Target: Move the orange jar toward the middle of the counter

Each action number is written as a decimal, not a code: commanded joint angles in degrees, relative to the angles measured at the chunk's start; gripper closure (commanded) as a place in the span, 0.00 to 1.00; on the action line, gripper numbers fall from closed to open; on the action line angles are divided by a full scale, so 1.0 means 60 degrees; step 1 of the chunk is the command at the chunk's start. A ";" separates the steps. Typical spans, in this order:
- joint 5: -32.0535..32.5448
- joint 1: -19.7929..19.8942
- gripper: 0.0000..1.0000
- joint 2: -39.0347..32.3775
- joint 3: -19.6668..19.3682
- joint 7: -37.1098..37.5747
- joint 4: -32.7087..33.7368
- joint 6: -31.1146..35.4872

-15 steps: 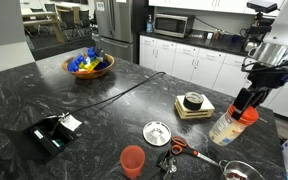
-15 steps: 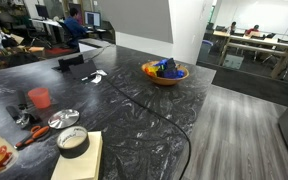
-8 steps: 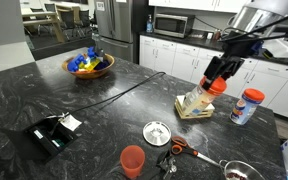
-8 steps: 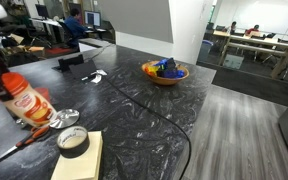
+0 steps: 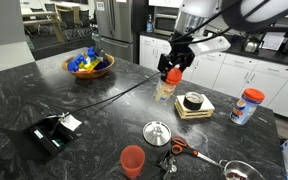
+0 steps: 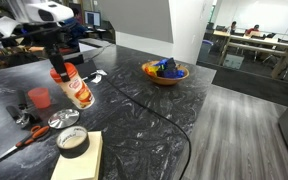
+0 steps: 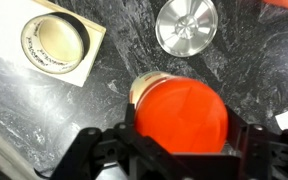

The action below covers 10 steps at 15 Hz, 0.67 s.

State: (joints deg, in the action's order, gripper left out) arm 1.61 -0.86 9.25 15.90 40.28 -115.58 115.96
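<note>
Tilted jar (image 5: 166, 88), its orange lid clamped in the gripper (image 5: 172, 72), apparently clear of the black counter (image 5: 84, 112).

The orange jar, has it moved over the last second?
Yes. Held in the gripper, the orange jar has crossed in an exterior view from the right of the tape roll to its left, further in over the counter.

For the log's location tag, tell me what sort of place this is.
Probably an office kitchen or break room: a speckled black counter, a steel fridge and a microwave over white cabinets, and open-plan desks with people seated beyond.
</note>
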 commanded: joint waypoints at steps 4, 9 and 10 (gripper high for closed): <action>-0.0533 -0.0358 0.44 -0.1642 -0.0896 -0.0032 0.1152 -0.0420; -0.1509 -0.0415 0.44 -0.2026 -0.1313 -0.0186 0.0980 -0.0609; -0.1614 -0.0426 0.44 -0.2039 -0.1374 -0.0150 0.0941 -0.0618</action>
State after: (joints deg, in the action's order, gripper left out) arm -5.37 -2.31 -2.72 9.45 40.22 -110.65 114.14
